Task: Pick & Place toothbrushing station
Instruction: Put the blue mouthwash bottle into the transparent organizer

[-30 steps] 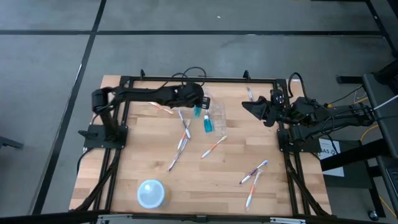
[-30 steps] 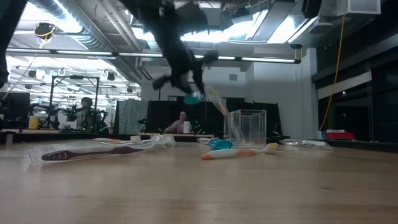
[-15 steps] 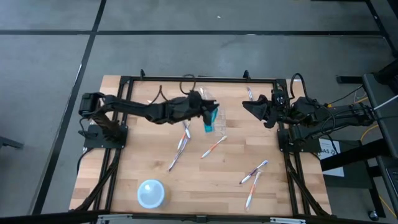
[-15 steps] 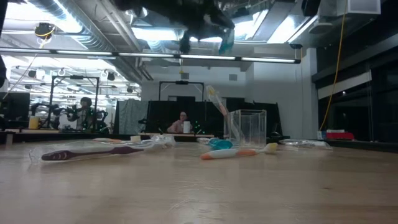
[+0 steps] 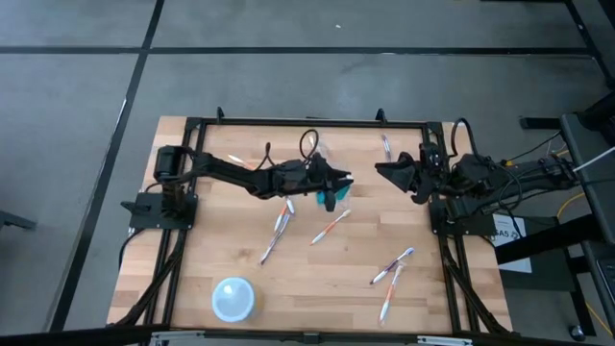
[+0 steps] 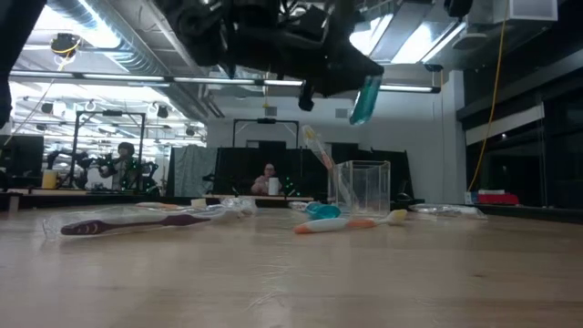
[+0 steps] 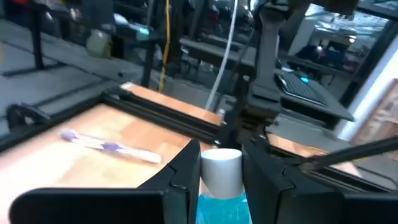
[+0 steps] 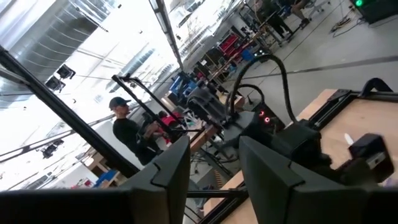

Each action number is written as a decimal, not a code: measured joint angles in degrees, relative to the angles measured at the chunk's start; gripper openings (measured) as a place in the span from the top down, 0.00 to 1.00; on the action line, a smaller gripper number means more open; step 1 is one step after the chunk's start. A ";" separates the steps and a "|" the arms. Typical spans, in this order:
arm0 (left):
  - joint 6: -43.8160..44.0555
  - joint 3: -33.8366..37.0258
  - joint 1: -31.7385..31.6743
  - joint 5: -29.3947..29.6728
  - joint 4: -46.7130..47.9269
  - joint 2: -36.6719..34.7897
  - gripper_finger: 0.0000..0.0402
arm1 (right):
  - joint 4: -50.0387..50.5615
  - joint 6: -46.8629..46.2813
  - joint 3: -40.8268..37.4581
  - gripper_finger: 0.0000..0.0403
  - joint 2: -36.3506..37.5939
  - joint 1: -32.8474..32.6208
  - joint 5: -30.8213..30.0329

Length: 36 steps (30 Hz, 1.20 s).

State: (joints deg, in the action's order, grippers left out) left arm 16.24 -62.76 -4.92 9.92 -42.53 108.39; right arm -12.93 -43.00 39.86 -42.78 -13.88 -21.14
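Observation:
My left gripper (image 5: 336,183) (image 6: 357,84) is shut on the small teal tube (image 6: 363,100) and holds it in the air above the clear plastic cup (image 6: 364,187). One toothbrush (image 6: 316,146) leans in that cup. Another teal thing (image 5: 324,198) lies on the table beside the cup. White toothbrushes lie flat about the table, among them one at mid table (image 5: 330,228), a pair left of it (image 5: 280,219) and a pair at the near right (image 5: 392,265). My right gripper (image 5: 382,170) is open and empty at the far right. My left gripper pinches the teal tube between its two fingers (image 7: 186,177), on the two sides of the white cap (image 7: 221,169). The cap sits between the fingertips. The tube is lifted clear and hangs slanting below the gripper, above the cup.
A pale blue round bowl (image 5: 233,299) stands near the table's near edge, left of the middle. A purple toothbrush (image 6: 137,221) lies close to the low camera. A black frame rail (image 5: 307,123) runs round the table. People sit in the room behind.
My left gripper has carried the teal tube higher up and toward the table's right edge, to above the cup, staying shut on it. The arm has stretched out farther across the table. My right gripper has kept still.

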 joint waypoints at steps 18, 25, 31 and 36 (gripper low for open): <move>-10.82 0.73 -6.07 0.39 -4.17 3.93 0.79 | -1.70 2.62 0.00 0.65 0.00 -4.75 -6.76; -10.15 0.79 -6.09 2.07 -7.92 7.09 0.79 | -1.68 2.71 0.00 0.65 0.00 -4.75 -6.94; -10.31 1.96 -5.74 2.17 -8.77 7.16 0.79 | -1.70 2.36 0.00 0.65 0.00 -4.78 -6.52; -7.58 5.25 -5.59 2.12 -10.99 7.16 0.79 | -1.68 2.81 0.00 0.65 0.00 -4.78 -6.50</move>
State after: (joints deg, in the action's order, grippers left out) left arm 8.66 -57.51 -10.51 12.04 -53.52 115.55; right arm -14.61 -40.20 39.86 -42.78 -18.65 -27.64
